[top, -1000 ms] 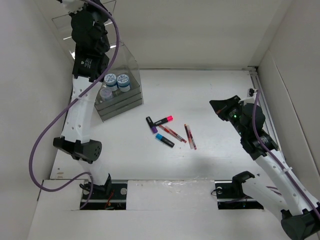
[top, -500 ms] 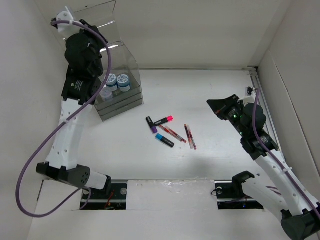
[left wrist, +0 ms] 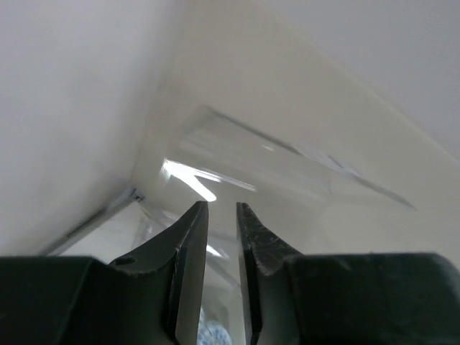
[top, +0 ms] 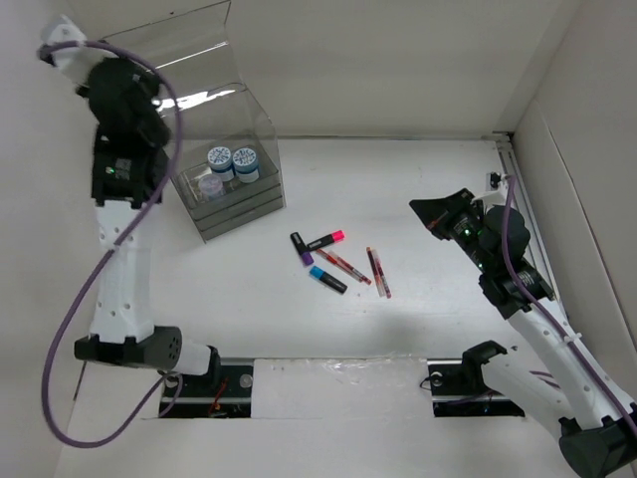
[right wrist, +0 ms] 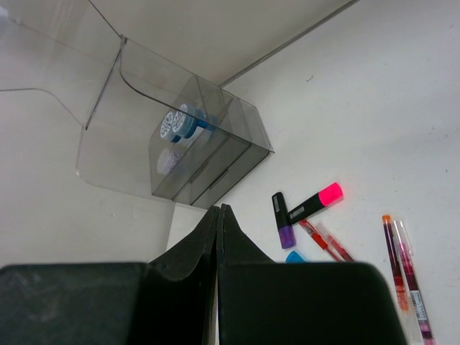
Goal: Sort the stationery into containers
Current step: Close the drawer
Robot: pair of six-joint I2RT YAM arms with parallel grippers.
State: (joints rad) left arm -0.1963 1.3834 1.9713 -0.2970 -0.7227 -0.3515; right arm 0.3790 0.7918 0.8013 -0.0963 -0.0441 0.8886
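At the far left corner of the surface [top: 418, 169], the top view shows the clear organizer [top: 239, 199], its lid raised for loading and two blue-white rolls [top: 232, 160] inside, while the markers [top: 327, 240] and red pens [top: 378, 272] lie mid-surface. In the left wrist view, the left pincer [left wrist: 219, 208] is slightly parted and empty. In the right wrist view, the right pincer [right wrist: 219, 210] is clenched on nothing.

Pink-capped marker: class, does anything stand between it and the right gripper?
Nothing visible does. Only bare table lies between the pink-capped marker and the right gripper; the red pens lie off that line.
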